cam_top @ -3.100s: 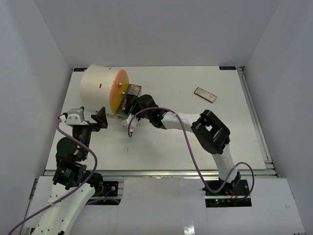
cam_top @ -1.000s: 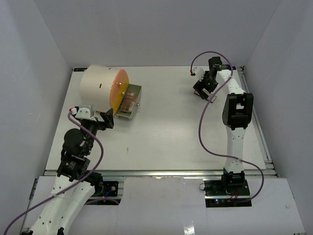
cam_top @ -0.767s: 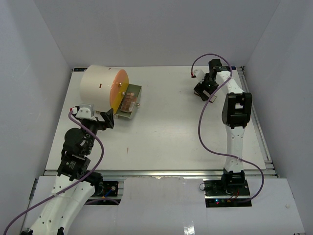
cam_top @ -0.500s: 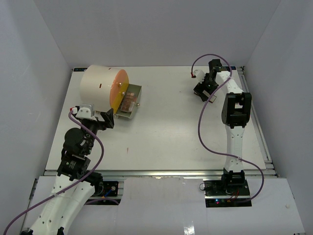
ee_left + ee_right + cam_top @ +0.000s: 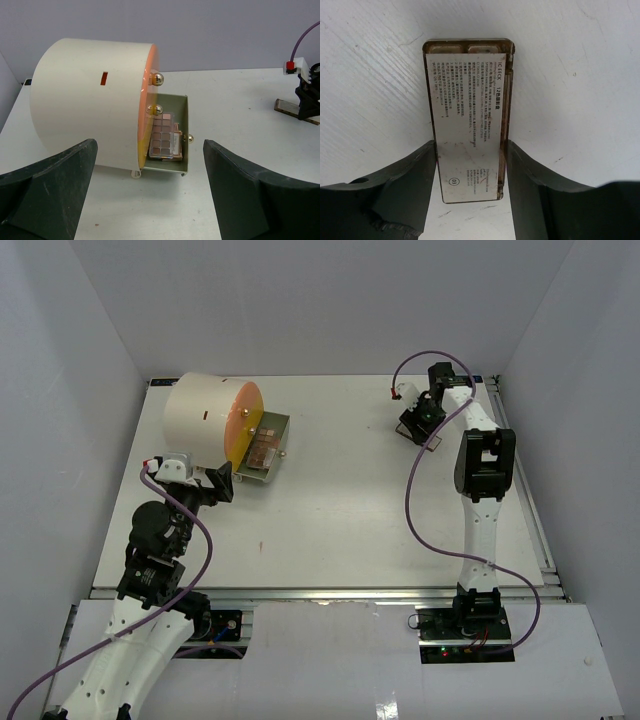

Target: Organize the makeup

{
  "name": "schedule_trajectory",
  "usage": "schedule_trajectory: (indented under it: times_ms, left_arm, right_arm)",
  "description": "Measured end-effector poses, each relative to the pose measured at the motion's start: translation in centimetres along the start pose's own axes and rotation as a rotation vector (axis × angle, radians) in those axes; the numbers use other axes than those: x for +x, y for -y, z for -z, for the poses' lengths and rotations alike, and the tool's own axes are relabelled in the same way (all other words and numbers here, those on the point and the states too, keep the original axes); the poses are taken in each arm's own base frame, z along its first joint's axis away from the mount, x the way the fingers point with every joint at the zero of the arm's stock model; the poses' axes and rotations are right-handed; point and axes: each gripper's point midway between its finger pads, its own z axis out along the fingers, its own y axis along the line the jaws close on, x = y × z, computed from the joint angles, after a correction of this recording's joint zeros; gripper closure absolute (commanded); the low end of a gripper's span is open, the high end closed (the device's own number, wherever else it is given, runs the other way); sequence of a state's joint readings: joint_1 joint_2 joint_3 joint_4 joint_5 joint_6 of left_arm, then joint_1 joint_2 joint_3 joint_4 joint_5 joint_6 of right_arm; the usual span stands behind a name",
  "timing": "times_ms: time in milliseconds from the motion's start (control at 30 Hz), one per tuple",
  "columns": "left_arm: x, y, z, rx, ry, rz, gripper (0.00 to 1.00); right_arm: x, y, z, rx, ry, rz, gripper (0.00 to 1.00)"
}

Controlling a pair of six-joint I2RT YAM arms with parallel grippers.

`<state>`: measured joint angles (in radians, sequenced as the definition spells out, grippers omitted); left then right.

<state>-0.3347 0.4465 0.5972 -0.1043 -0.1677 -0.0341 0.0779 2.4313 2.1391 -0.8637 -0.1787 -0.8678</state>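
Label-up palette (image 5: 468,110) lies flat at the table's (image 5: 340,520) 1 o'clock in the top view. Your right gripper (image 5: 471,147) is pinching it: both fingers press on its long edges. The second palette (image 5: 162,137), pans up, sits in the open drawer (image 5: 184,120) at the foot of the cream cylinder (image 5: 90,95), which lies on its side at 10 o'clock. Your left gripper (image 5: 150,200) hangs spread wide with nothing in it, at the cylinder's 6 o'clock and facing the drawer.
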Motion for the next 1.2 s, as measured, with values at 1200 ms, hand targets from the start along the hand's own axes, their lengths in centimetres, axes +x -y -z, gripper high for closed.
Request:
schedule_trajectory:
  times_ms: [1200]
  left_arm:
    - [-0.2, -1.0, 0.1, -0.05, 0.007, -0.012, 0.02]
  right_arm:
    - [-30.6, -32.5, 12.5, -0.762, 0.601, -0.5, 0.85]
